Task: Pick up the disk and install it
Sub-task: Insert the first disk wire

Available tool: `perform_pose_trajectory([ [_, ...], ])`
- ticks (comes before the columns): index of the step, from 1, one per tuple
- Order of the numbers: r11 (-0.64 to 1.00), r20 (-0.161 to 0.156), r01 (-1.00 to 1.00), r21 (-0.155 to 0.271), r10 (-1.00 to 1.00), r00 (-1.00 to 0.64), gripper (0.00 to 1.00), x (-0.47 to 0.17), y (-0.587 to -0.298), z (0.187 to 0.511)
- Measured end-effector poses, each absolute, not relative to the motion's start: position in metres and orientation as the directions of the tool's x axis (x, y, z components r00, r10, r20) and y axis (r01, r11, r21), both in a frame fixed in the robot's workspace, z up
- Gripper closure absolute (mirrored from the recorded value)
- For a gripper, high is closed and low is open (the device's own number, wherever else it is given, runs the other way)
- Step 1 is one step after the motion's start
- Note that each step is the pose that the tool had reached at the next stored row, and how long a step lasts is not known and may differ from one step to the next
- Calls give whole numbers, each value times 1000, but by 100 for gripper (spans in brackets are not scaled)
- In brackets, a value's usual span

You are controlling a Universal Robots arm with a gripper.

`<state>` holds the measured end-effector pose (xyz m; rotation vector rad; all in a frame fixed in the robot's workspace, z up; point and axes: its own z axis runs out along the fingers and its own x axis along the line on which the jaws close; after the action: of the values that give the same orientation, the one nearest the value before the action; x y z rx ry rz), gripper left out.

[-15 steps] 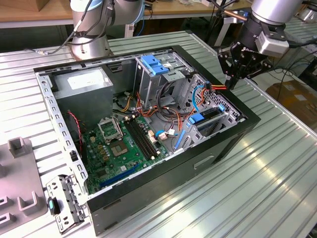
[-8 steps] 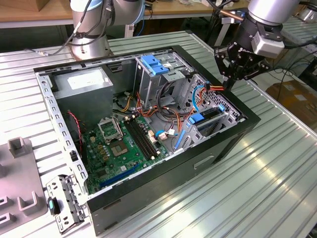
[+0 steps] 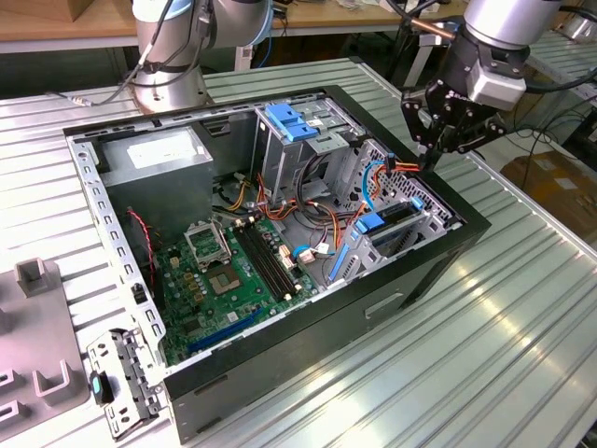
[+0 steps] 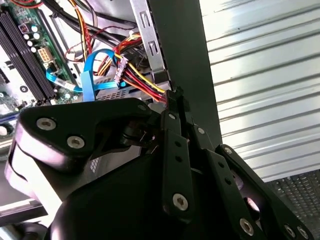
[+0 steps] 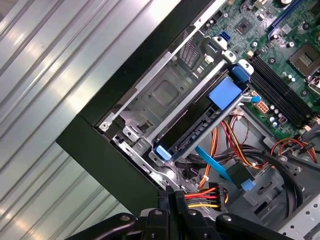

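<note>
The disk (image 5: 197, 131) stands on edge inside the metal drive cage (image 5: 160, 95) at the corner of the open computer case (image 3: 373, 308). It is a dark flat unit with blue side rails and a blue tab, also seen in the exterior view as the disk (image 3: 396, 217). My gripper (image 3: 432, 159) hovers over the case wall just beyond the cage, apart from the disk. In both wrist views the gripper (image 4: 176, 95) (image 5: 172, 194) has its fingers closed on a bundle of red, yellow and black wires (image 5: 202, 196). The bundle is pinched between the fingertips.
A blue flat cable (image 5: 220, 167) and loose wiring lie beside the cage. The motherboard (image 3: 229, 275) fills the case floor and a grey power supply (image 3: 159, 154) sits at the far corner. A loose bracket (image 3: 117, 383) lies on the ribbed table (image 3: 485, 355); the arm base (image 3: 168, 56) stands behind.
</note>
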<state>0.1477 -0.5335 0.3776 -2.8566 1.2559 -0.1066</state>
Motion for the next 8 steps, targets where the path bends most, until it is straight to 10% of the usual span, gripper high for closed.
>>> perform_pose_trajectory([
  [8,-579,55,-814,-45,-815,577,84,147,-534,376],
])
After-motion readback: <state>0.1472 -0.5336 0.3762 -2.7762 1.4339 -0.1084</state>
